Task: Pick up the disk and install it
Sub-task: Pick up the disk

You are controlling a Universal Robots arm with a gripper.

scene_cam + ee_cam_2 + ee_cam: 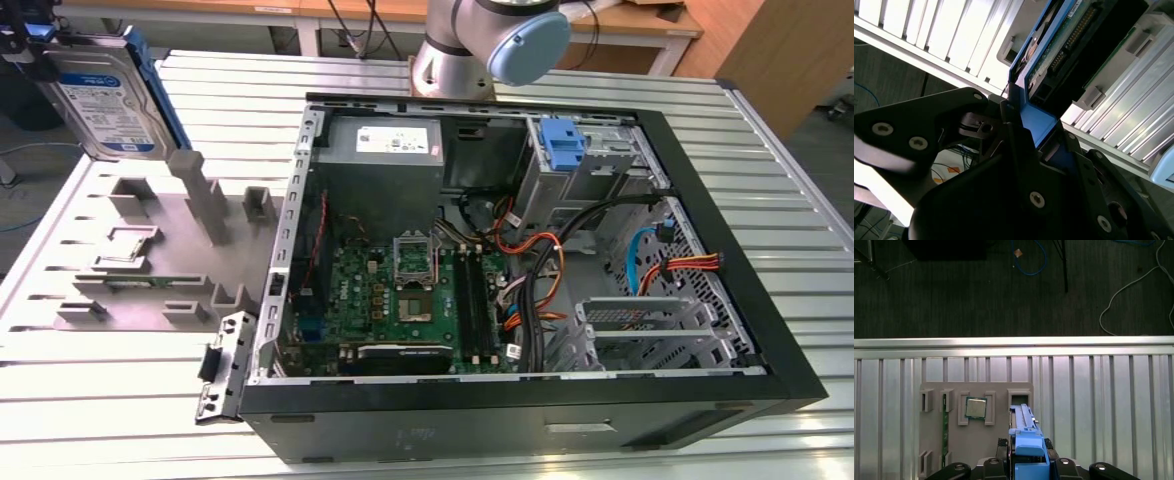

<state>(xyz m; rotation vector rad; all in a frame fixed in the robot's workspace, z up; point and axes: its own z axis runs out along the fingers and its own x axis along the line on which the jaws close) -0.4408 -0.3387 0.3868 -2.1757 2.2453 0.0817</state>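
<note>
The gripper [1029, 131] looks, as best I can tell, clamped on the blue-framed disk [110, 98], which hangs from the fingers above the grey tray [160, 292]. It wants a firm, level carry.

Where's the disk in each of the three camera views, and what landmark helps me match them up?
Exterior view: the disk hangs at the exterior view's far left, over the grey fixture tray.
First wrist view: its blue bracket, edge-on in the gripper, over that tray.
Second wrist view: edge-on, circuit board showing, against the gripper.
Shared landmark: the slatted metal table.
</note>
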